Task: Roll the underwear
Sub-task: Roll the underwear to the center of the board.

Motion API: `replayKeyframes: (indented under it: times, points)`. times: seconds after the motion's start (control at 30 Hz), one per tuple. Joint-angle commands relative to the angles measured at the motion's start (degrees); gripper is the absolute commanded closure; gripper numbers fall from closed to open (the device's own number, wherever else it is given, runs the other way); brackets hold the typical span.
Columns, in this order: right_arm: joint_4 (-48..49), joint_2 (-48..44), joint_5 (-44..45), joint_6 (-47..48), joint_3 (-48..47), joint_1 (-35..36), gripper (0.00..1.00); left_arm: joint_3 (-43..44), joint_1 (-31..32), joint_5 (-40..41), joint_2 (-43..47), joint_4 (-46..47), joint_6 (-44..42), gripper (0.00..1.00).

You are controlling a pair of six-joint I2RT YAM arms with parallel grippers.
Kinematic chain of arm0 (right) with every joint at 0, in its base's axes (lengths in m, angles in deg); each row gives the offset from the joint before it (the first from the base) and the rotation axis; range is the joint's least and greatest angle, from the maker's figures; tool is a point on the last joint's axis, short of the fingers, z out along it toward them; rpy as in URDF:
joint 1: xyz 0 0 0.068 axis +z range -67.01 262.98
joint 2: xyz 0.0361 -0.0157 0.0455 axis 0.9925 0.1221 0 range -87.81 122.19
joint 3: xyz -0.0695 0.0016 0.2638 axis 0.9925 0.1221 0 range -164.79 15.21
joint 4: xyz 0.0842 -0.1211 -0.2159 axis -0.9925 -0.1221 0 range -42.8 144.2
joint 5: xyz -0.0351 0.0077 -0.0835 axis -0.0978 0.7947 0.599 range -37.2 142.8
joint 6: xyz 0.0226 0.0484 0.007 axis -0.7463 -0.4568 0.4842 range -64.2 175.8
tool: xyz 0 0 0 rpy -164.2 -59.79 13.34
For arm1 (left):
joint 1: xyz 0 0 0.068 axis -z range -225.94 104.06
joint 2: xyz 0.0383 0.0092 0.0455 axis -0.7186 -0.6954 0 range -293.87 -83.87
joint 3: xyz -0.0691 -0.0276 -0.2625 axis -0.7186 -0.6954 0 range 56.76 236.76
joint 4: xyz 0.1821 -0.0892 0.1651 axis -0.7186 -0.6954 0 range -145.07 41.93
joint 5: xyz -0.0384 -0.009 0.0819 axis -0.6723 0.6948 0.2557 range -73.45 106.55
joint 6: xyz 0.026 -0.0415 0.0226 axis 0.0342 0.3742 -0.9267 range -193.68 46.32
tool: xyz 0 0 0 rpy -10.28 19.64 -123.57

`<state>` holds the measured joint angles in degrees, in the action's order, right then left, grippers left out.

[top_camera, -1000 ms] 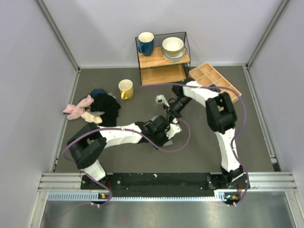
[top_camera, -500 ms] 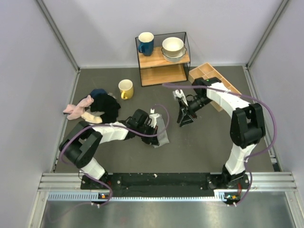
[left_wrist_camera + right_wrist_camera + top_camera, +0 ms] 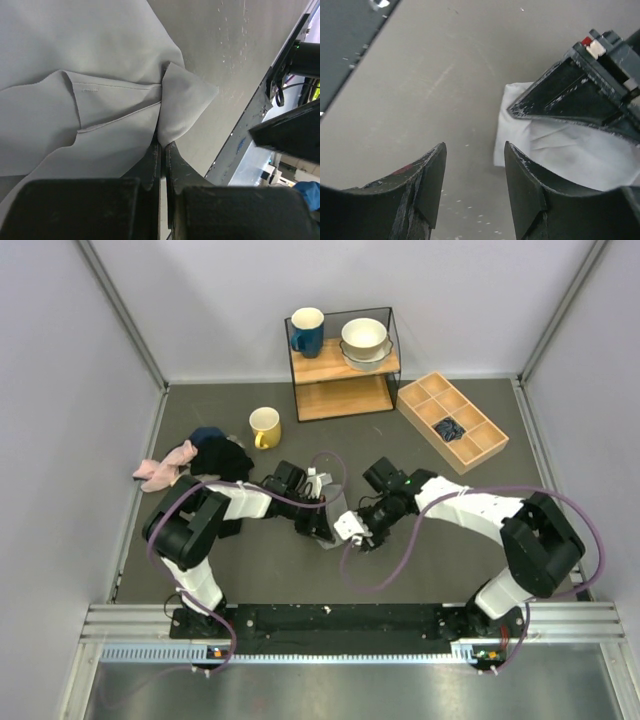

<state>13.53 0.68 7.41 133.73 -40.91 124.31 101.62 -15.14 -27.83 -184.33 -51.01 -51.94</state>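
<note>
Grey desk with white walls around it. At the far left lies a pile of clothes, pink and dark. A yellow mug stands a bit to the right of it.

In the middle, the left claw is clamped tight on the underwear. The underwear lies on the desk in the middle, with the two claws on either side of it. In the left wrist view the left claw pinches a folded corner of the light grey underwear, and the rest of the cloth spreads out past the tips.

Just to the right, the right claw sits low beside the cloth. In the right wrist view the right claw is spread apart with only bare desk between its fingers. The underwear lies just to the right of them, not touching.

Far back stands a shelf with a mug and bowls. At the right is a wooden tray with a dark bundle in it.

Half a second ago the right claw was farther back, well apart from the cloth. Now it has come nearer and left, right next to it, and its fingers stand wider. The left claw has kept its grip.
</note>
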Motion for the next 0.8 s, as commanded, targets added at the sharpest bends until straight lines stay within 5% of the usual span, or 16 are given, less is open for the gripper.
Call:
replayKeyframes:
  times: [0.0, 0.3, 0.47, 0.77]
  points:
    - [16.7, 1.5, 11.6, -3.4, 2.1, 5.4, 0.49, 1.9, -1.2, 3.9, -2.6, -1.5, -1.3, 0.99]
    - [20.0, 7.6, 19.3, -5.1, 2.2, 8.4, 0.55, 1.9, -2.0, 4.7, -2.5, -1.1, -1.3, 0.94]
    - [18.9, 11.2, 21.8, -6.7, 1.3, 8.5, 0.73, 1.0, -2.9, 7.9, 0.3, 0.4, 0.4, 0.8]
    - [0.4, 14.6, 8.5, -8.2, -9.1, 2.7, 0.89, -11.6, -4.4, 22.2, 28.2, 10.3, -0.7, 0.59]
